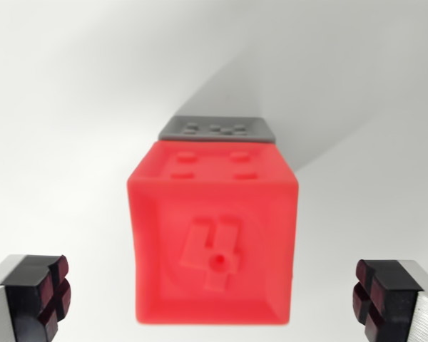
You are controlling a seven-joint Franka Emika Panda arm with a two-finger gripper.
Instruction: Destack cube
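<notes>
While the wrist camera looks straight down, these notes take the red cube as landmark.

Red cube (214,235): centre of the wrist view, close to the lens and slightly blurred; its top face has a recessed panel with raised shapes and a small round hole, and four square studs on the far upper edge.

Grey cube (217,129): directly beneath the red cube, partly hidden by it, studs on the visible face; the red cube rests on it.

Gripper (214,296): released, spread wide, nothing grasped.

Fingertips (39,292): dark pads, one at each side of the red cube, both apart from it.

Surface (71,107): plain white, grey shadow beyond the cubes.
</notes>
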